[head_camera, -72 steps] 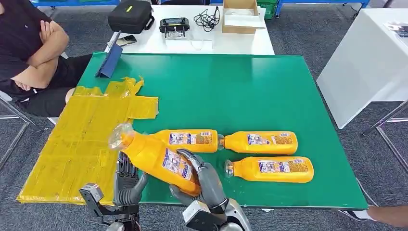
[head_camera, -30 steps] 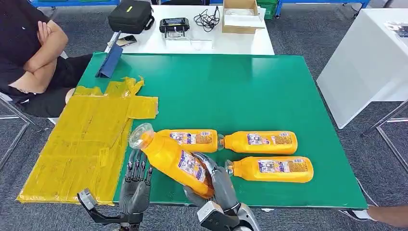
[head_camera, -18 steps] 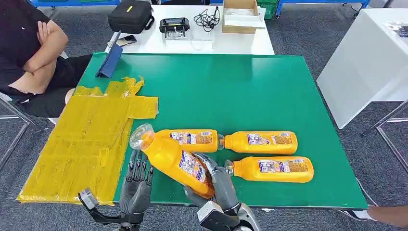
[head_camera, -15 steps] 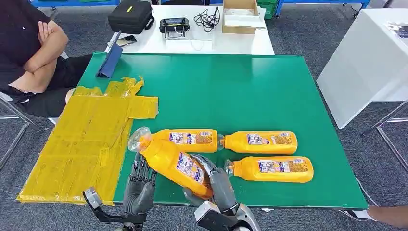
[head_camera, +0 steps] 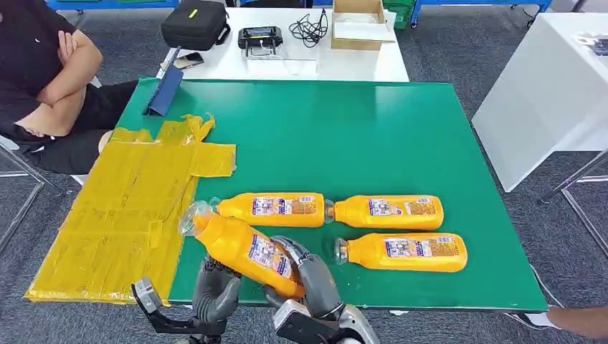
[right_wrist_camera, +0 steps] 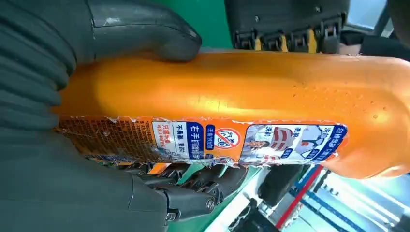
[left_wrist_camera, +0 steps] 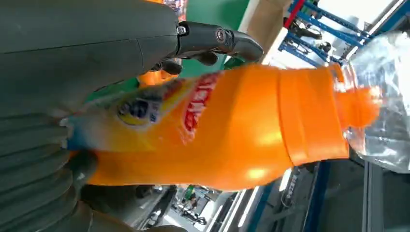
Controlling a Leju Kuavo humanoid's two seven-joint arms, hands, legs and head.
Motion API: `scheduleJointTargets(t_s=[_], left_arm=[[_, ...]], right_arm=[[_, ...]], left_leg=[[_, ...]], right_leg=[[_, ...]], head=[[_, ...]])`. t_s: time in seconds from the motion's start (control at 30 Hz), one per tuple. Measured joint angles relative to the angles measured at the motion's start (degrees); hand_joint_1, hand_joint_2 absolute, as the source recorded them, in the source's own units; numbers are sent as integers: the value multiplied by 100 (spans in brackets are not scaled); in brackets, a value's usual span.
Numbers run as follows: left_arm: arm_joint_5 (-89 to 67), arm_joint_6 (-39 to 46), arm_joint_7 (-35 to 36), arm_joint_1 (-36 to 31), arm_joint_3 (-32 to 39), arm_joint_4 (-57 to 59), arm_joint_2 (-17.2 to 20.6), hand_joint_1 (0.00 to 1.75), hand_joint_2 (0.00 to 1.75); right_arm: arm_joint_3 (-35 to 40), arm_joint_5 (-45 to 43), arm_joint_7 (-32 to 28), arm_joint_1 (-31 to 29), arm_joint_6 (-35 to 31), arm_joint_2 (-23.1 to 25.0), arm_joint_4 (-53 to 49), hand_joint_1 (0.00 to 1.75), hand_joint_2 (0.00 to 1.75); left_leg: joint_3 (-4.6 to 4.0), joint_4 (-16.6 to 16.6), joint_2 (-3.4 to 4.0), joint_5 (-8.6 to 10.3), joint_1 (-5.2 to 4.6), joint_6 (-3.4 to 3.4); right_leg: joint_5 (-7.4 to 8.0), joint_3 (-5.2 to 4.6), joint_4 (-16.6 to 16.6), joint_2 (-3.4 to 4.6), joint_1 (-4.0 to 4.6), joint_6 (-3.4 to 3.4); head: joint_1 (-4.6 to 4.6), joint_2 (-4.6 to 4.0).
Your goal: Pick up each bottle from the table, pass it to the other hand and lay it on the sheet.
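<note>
Right hand is gripping tilted orange bottle; left hand is cupping under it, grip unclear. Three bottles lying beside.

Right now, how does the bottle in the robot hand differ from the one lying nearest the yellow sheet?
The held bottle is lifted and tilted, cap end raised toward the yellow sheet; the table bottle lies flat on the green table. The right robot hand grips the held bottle and the left robot hand is under it; nothing touches the table bottle. Both are orange with similar labels.
</note>
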Motion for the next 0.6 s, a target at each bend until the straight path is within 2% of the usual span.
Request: scheduleJointTargets(t_s=[0.3,0.6], left_arm=[[-179,112,-53,13,-61,-59,0,0,175],[-614,627,-245,36,-81,-168,0,0,175]], right_arm=[[72,44,2,-64,0,31,140,175,175],[385,306,107,-253,112,35,291,175,175]], left_leg=[[0,0,0,0,0,0],[2,0,0,0,0,0]], right_leg=[[0,0,0,0,0,0],[0,0,0,0,0,0]], head=[[0,0],[0,0]])
